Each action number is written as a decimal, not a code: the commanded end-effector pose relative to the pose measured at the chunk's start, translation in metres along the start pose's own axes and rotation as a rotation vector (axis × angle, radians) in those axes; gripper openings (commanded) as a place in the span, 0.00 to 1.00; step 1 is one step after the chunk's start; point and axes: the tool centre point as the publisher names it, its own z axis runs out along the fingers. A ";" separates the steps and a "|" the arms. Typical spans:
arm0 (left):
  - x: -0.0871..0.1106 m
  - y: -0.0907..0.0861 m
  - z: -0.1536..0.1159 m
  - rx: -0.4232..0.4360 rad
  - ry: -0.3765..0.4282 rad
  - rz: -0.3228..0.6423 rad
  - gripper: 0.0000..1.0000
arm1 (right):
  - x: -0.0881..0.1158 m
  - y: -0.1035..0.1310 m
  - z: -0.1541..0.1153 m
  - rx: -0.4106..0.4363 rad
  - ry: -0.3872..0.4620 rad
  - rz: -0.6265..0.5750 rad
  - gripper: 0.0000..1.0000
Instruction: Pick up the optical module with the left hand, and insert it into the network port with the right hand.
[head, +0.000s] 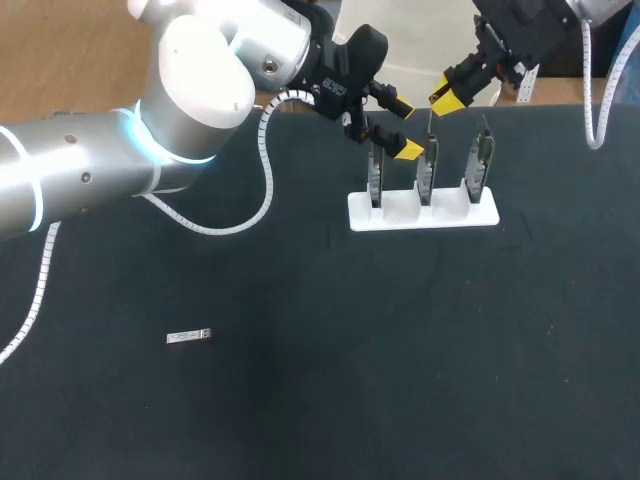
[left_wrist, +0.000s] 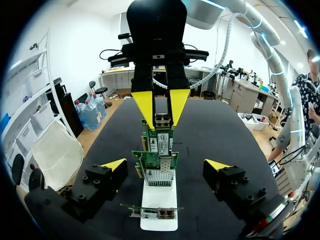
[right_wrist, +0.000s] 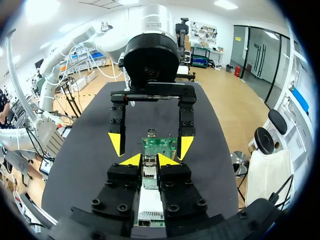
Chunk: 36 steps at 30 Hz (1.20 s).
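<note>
Cards (head: 427, 170) stood upright in the white holder (head: 420, 215) on the dark surface (head: 300, 400), where your right pincer (right_wrist: 149, 161) was clamped on the optical module (left_wrist: 162, 121) atop one of them and your left pincer (left_wrist: 166, 164) hung with its fingers (left_wrist: 114, 165) spread wide apart beside the row.

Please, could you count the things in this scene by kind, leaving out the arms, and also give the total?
green circuit boards, upright in the holder: 3
white holder: 1
optical modules: 2, one lying apart, one in the right gripper
Total: 6
</note>
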 end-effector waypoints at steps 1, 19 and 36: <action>0.000 0.001 0.000 0.001 0.001 0.001 1.00 | -0.001 0.001 -0.002 0.000 -0.001 -0.008 0.00; 0.000 0.001 0.000 0.001 0.001 0.001 1.00 | 0.000 -0.006 -0.005 -0.041 0.010 -0.012 0.00; 0.000 0.001 0.000 0.001 0.001 0.001 1.00 | 0.000 0.001 -0.002 -0.034 -0.001 0.001 0.00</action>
